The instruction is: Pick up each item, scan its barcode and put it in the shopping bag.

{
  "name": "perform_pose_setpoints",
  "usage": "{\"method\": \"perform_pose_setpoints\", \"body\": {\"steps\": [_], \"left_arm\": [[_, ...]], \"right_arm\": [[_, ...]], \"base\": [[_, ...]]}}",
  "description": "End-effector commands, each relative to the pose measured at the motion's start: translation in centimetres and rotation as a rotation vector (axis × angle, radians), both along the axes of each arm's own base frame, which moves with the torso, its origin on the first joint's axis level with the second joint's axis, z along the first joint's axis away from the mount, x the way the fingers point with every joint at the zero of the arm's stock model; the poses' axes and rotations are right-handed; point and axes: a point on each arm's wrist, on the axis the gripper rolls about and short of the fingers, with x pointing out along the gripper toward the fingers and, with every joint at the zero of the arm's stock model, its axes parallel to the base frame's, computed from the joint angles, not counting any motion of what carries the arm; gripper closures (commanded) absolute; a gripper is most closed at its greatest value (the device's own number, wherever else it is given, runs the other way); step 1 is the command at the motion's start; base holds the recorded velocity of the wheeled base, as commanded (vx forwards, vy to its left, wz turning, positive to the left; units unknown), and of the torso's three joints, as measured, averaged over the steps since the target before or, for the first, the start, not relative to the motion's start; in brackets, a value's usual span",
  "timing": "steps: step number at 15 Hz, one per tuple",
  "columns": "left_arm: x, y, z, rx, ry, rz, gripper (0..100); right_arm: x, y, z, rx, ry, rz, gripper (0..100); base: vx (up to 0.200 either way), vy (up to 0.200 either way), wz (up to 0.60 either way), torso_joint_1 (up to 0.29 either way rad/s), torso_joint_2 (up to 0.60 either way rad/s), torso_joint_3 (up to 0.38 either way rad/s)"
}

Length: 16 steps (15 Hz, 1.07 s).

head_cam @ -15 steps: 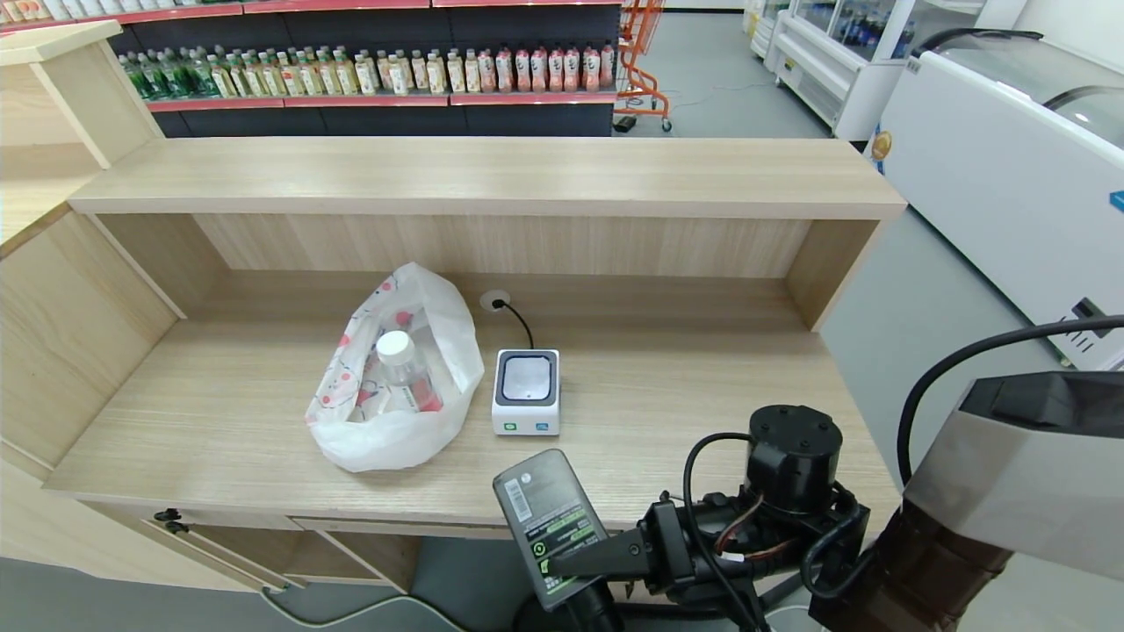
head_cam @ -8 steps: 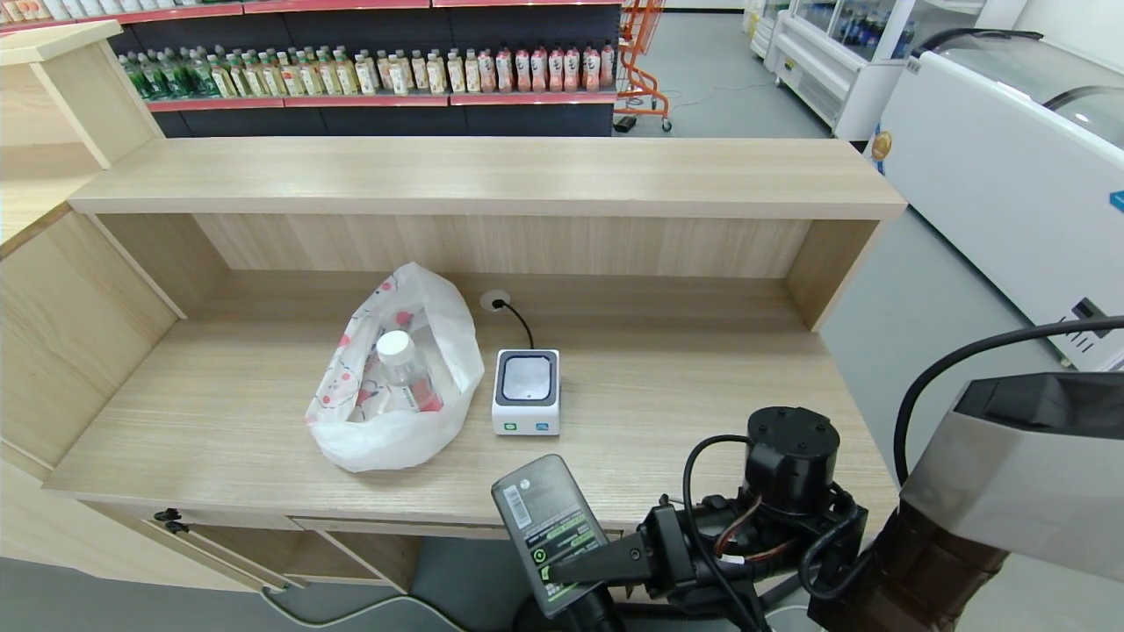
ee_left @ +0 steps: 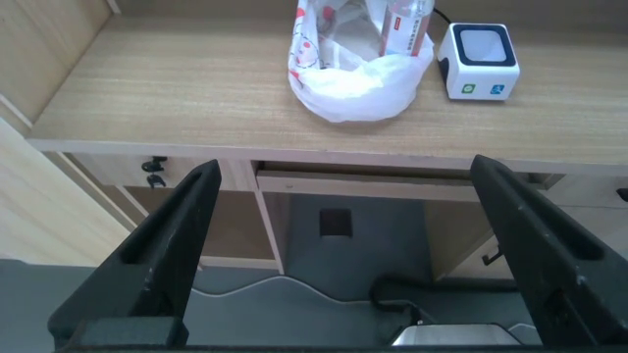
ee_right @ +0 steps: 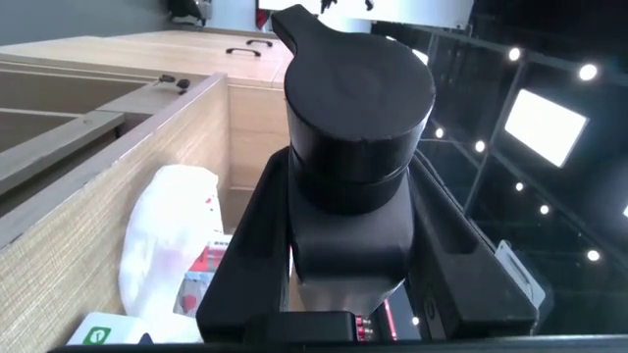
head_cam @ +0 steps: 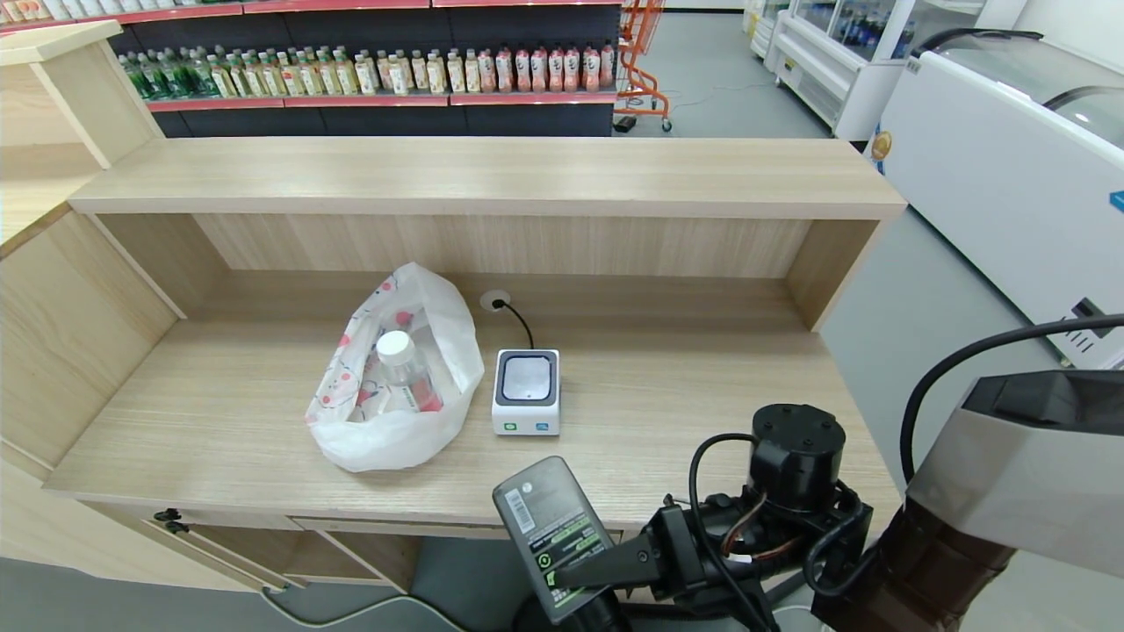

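Wooden counter (head_cam: 702,369): pale checkout desk with a raised back ledge; drink shelves and freezers stand in the shop behind.
Scanner (head_cam: 527,391) (ee_left: 478,61): white box with a dark glass top, mid-counter; its black cable runs off at 11 o'clock to a hole in the desk.
Shopping bag (head_cam: 395,434) (ee_left: 353,83) (ee_right: 162,235): white plastic with red print, mouth open, just beside the scanner at its 9 o'clock. A white-capped bottle (head_cam: 395,347) lies inside.
Item (head_cam: 551,535) (ee_right: 358,127): dark flat bottle with a black cap, barcode label facing up, at 6 o'clock from the scanner, over the counter's near edge.
Right gripper (head_cam: 597,570) (ee_right: 348,284): clamped on the dark bottle's lower half, a finger on each side.
Left gripper (ee_left: 343,265): fingers spread wide with nothing between them, held high in front of the counter — facing its front below the bag.
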Motion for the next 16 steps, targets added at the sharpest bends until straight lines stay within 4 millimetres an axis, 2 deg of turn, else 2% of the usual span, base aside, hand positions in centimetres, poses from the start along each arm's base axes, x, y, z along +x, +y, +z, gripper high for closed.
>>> {"method": "perform_pose_setpoints", "body": {"steps": [1, 4, 6, 7, 9, 10, 11, 12, 13, 14, 16], "left_arm": [[0.0, 0.0, 0.0, -0.001, 0.0, 0.0, 0], [0.0, 0.0, 0.0, -0.001, 0.0, 0.0, 0], [0.0, 0.0, 0.0, -0.001, 0.0, 0.0, 0], [0.0, 0.0, 0.0, -0.001, 0.0, 0.0, 0], [0.0, 0.0, 0.0, 0.001, 0.0, 0.0, 0], [0.0, 0.0, 0.0, -0.001, 0.0, 0.0, 0], [0.0, 0.0, 0.0, -0.001, 0.0, 0.0, 0], [0.0, 0.0, 0.0, -0.001, 0.0, 0.0, 0], [0.0, 0.0, 0.0, -0.001, 0.0, 0.0, 0], [0.0, 0.0, 0.0, -0.001, 0.0, 0.0, 0], [0.0, 0.0, 0.0, -0.001, 0.0, 0.0, 0]], "right_arm": [[0.0, 0.0, 0.2, 0.003, -0.004, -0.001, 100], [-0.2, 0.0, 0.2, 0.003, -0.003, 0.005, 100], [-0.1, -0.4, 2.1, 0.035, -0.016, -0.01, 100], [0.2, -1.2, 3.2, 0.044, 0.008, -0.046, 100], [0.6, -3.8, 5.8, 0.052, 0.194, -0.256, 100], [-0.4, -5.5, 7.0, 0.061, 0.334, -0.439, 100], [-1.6, -7.4, 8.9, 0.148, 0.425, -0.65, 100], [-2.7, -10.1, 11.2, 0.279, 0.445, -0.853, 100], [-3.4, -11.5, 12.0, 0.324, 0.463, -0.933, 100], [-4.1, -13.2, 13.0, 0.35, 0.62, -0.955, 100], [-3.7, -15.2, 13.8, 0.44, 0.903, -0.931, 100]], "base": [[0.0, 0.0, 0.0, 0.0, 0.0, 0.0], [0.0, 0.0, 0.0, 0.0, 0.0, 0.0], [0.0, 0.0, 0.0, 0.0, 0.0, 0.0], [0.0, 0.0, 0.0, 0.0, 0.0, 0.0], [0.0, 0.0, 0.0, 0.0, 0.0, 0.0], [0.0, 0.0, 0.0, 0.0, 0.0, 0.0], [0.0, 0.0, 0.0, 0.0, 0.0, 0.0], [0.0, 0.0, 0.0, 0.0, 0.0, 0.0], [0.0, 0.0, 0.0, 0.0, 0.0, 0.0], [0.0, 0.0, 0.0, 0.0, 0.0, 0.0], [0.0, 0.0, 0.0, 0.0, 0.0, 0.0]]}}
